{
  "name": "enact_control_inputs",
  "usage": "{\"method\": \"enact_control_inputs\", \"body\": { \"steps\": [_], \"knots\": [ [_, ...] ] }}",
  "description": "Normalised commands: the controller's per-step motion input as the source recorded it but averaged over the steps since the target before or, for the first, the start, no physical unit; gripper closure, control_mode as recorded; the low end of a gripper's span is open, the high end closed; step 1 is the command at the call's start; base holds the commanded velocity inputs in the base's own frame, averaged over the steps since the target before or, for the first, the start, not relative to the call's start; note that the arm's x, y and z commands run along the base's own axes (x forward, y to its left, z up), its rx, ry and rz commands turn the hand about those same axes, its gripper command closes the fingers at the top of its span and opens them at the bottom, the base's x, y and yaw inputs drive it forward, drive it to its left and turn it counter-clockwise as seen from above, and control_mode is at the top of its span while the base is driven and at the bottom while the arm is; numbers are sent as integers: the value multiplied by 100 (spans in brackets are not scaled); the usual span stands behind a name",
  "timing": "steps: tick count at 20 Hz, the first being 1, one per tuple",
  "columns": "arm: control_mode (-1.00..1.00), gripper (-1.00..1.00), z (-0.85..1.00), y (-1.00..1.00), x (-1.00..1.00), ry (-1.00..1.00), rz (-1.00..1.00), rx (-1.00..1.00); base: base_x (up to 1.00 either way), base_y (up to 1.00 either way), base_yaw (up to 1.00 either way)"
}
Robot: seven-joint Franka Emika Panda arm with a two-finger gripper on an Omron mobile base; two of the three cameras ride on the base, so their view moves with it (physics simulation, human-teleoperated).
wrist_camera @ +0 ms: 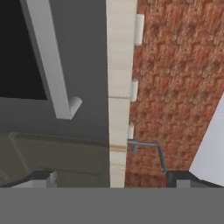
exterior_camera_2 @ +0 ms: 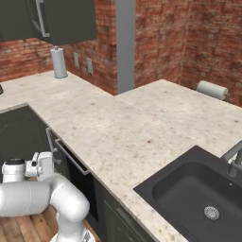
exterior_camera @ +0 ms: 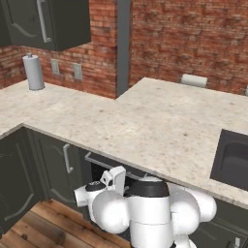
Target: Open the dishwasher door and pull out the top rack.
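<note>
The speckled countertop [exterior_camera: 145, 121] fills the middle of both base views, with a dark sink [exterior_camera_2: 198, 198] sunk into it at the lower right of the right base view. Beneath its front edge, the dishwasher door [exterior_camera: 97, 167] sits low in the left base view, just left of centre; it looks shut, its dark front panel showing behind its long silver bar handle [exterior_camera: 99, 161]. In the hand view that handle runs slantwise through the upper left. The tool [wrist_camera: 107, 180] hangs just in front of the door, its tips standing wide apart at the bottom corners and pinching nothing. Door-opening is the step in hand, I judge; the next move calls for bringing the spread tips around the bar, closing, then drawing outward and down. A paper towel roll [exterior_camera: 34, 71] stands upper left.
</note>
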Motion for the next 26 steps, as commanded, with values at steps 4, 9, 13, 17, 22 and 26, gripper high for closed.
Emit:
{"method": "enact_control_inputs", "body": {
  "steps": [4, 9, 13, 17, 22, 26],
  "knots": [
    [-100, -100, -19, 0, 31, -9, 0, -3, 0, 0, 0],
    [-100, -100, -2, 0, 16, -4, 2, 0, 0, 0, 0],
    [-100, -100, 0, 0, 16, -1, 7, 0, 0, 0, 0],
    [-100, -100, -7, -7, 35, 0, 5, 0, 0, 0, 0],
    [-100, -100, -14, -17, 40, 0, 7, 0, 0, 0, 0],
    [-100, -100, -41, -9, 36, 0, 7, -2, 0, 0, 0]
  ]
}}
